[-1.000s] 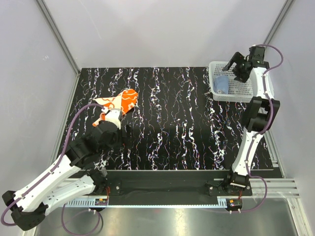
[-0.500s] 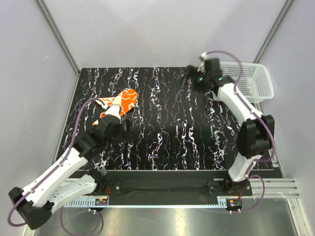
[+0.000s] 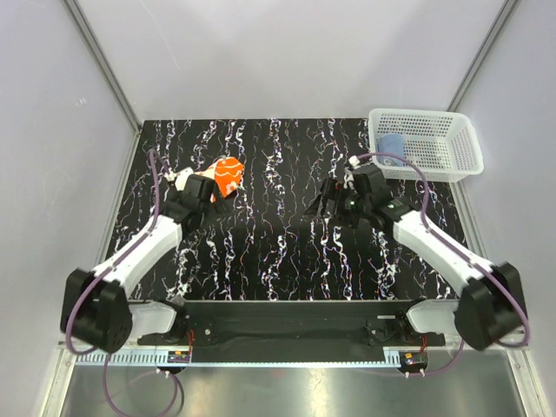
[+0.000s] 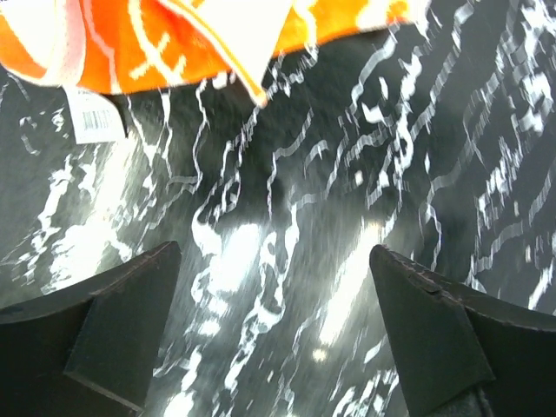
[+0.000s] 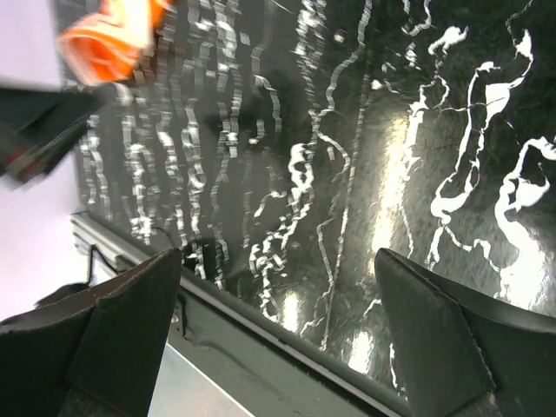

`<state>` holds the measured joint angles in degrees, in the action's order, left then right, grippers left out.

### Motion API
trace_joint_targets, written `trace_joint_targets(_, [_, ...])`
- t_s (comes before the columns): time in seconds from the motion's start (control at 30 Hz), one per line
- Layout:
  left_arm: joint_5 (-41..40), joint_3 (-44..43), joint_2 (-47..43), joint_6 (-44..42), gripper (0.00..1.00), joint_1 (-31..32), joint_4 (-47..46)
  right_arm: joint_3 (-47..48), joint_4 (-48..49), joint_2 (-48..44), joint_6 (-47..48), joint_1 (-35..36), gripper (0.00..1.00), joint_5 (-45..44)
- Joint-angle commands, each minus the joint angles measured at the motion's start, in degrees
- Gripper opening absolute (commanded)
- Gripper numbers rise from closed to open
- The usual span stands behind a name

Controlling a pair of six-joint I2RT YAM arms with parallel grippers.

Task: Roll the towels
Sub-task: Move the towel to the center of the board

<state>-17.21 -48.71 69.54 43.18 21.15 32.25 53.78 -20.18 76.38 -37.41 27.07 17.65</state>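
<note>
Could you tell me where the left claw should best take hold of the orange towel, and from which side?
Likely the white-backed corner of the orange towel that points toward the left claw: it is a thin folded flap at the near edge. Come in low across the table from the robot's side, open jaws straddling it.

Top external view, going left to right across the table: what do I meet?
Orange towel → right gripper → blue towel, lying inside the white basket. The left gripper overlaps the orange towel, so it is left out of the order.
</note>
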Motion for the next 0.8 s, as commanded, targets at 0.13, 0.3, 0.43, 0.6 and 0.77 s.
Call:
trace_joint_targets(0.13, [-7.0, -2.5, 9.4, 8.1, 0.88, -1.4, -12.7, -3.1, -3.9, -12.4, 1.3, 0.4, 1.00, -1.9])
trace_joint_targets(0.3, [-9.8, -5.1, 16.2, 8.9, 0.83, -1.4, -14.6, -5.6, -3.7, -13.5, 1.4, 0.4, 1.00, -0.9])
trace_joint_targets(0.43, [-12.2, -6.0, 19.2, 9.1, 0.79, -1.8, -15.0, -7.0, -2.8, -13.5, 1.7, 0.4, 1.00, -0.8])
trace_joint_targets(0.6, [-12.4, -6.6, 22.8, 8.8, 0.74, -2.9, -17.0, -7.6, -2.1, -11.7, 2.5, 0.4, 1.00, -0.6])
trace_joint_targets(0.77, [-11.3, -7.6, 26.6, 7.8, 0.56, -4.4, -18.8, -7.8, -1.5, -10.7, 3.3, 0.4, 1.00, -0.3])
